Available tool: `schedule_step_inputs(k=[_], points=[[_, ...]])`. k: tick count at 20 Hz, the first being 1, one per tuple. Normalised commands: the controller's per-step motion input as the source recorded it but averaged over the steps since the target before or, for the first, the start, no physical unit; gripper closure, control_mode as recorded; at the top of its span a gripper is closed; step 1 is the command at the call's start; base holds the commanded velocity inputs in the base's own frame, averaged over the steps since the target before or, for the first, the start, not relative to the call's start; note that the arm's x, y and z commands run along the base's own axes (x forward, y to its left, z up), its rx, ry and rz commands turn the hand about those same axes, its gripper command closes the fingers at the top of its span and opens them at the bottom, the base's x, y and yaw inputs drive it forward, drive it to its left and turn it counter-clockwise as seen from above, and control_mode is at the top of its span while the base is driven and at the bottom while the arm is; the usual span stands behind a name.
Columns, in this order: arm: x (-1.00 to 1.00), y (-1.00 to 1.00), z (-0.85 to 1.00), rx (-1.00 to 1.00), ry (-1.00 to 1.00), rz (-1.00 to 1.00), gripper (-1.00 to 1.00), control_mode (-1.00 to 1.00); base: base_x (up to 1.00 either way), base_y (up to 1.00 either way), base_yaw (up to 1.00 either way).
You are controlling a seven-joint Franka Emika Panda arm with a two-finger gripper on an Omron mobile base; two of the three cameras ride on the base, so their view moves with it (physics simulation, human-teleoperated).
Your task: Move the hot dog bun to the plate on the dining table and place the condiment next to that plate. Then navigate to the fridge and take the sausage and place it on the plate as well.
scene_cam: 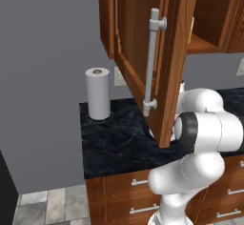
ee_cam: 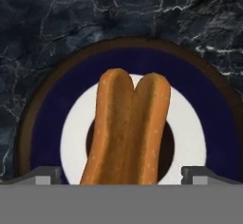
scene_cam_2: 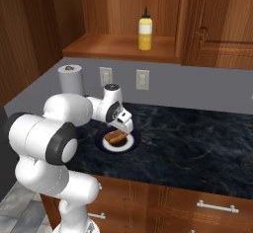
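Note:
The hot dog bun [ee_cam: 128, 123], orange-tan and split lengthwise, lies on a small dish [ee_cam: 52, 118] with a dark blue rim and a white ring around a dark brown centre, on the black marbled wall counter. In the right base view my gripper [scene_cam_2: 121, 128] hangs just above the bun [scene_cam_2: 115, 137] and the dish [scene_cam_2: 131, 146], pointing down. In the hand view the gripper [ee_cam: 123, 173] is open, its fingertips [ee_cam: 47, 173] on either side of the bun's near end, nothing between them gripped. The condiment [scene_cam_2: 145, 29], a yellow squeeze bottle, stands upright on the open cabinet's shelf above. The plate, dining table, fridge and sausage are out of view.
An open wooden cabinet door [scene_cam: 162, 52] with a long grey handle hangs over the counter in front of the arm. A paper towel roll [scene_cam_2: 70, 79] stands at the counter's left end. Wall outlets [scene_cam_2: 142, 79] sit behind the dish. Bare counter [scene_cam_2: 197, 143] stretches to the right.

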Motion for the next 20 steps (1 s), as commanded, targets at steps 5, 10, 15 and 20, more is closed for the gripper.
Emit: schedule_step_inputs(k=[5,10,15,20], points=[[0.0,0.0,-0.31,0.0,0.0,0.0,-1.0,-1.0,0.0,0.0,0.0],[0.0,-0.01,-0.34,0.0,0.01,0.0,-1.0,-1.0,0.0,0.0,0.0],[0.01,-0.01,-0.29,0.0,0.0,0.0,-1.0,-1.0,0.0,0.0,0.0],[0.16,0.0,-0.24,0.01,0.0,0.0,-1.0,-1.0,0.0,0.0,0.0]])
